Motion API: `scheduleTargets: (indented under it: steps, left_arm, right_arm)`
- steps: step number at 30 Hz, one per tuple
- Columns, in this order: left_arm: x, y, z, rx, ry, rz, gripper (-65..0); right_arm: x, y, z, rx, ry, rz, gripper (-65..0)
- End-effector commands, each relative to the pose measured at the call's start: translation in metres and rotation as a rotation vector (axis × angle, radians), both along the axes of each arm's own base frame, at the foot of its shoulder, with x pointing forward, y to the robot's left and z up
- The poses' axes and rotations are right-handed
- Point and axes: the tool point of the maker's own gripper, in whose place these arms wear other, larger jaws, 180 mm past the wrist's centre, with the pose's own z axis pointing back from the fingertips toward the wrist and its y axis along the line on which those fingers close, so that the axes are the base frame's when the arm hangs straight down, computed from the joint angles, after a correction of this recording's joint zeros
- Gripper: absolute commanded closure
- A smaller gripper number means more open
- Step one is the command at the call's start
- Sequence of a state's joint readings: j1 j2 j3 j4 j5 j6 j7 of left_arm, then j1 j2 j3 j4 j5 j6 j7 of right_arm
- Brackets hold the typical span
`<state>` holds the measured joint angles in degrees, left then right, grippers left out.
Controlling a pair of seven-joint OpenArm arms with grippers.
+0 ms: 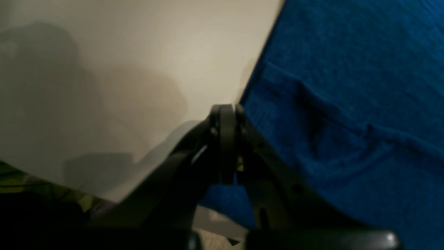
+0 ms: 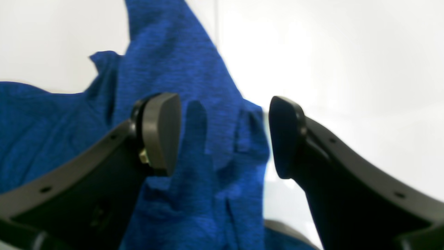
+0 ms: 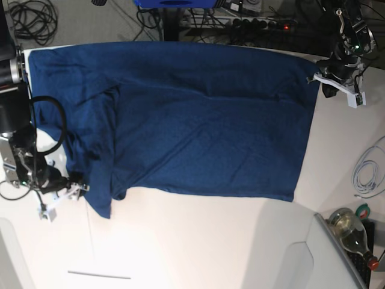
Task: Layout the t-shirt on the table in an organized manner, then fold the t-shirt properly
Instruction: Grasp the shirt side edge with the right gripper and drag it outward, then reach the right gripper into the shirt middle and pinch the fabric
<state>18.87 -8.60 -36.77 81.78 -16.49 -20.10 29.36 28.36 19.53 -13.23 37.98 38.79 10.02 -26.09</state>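
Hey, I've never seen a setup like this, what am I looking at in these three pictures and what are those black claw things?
This is a robot with two arms working over a white table. The base view looks down from overhead; the other two pictures come from cameras mounted on each wrist, looking past the claws. A dark blue t-shirt lies spread over the table, one side bunched and partly folded. The black claws are grippers. The left gripper is shut, right at the shirt's edge; blue cloth shows behind its fingers, but whether it pinches the cloth is unclear. The right gripper is open, jaws apart over a rumpled part of the shirt, holding nothing. A glass bottle and cables sit off to the side.
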Motion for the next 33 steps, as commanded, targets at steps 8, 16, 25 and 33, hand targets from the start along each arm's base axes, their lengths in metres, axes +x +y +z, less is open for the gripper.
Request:
scheduleTargets:
  steps: [8, 16, 25, 33]
  left_arm:
    - [0.007, 0.006, 0.01, 0.018, -0.036, -0.005, 0.0]
    - [0.007, 0.006, 0.01, 0.018, -0.036, -0.005, 0.0]
    - [0.007, 0.006, 0.011, 0.02, -0.037, -0.005, 0.0]
    - [0.008, 0.007, 0.012, 0.024, -0.04, -0.005, 0.0]
  right_arm:
    - [0.012, -0.005, 0.011, 0.002, -0.034, -0.015, -18.8]
    - [0.013, -0.002, 0.012, 0.011, -0.036, -0.014, -1.5]
    - [0.0, 0.042, 0.036, 0.032, -0.112, 0.124, 0.0]
    - [-0.049, 0.097, 0.057, 0.077, -0.183, 0.196, 0.0]
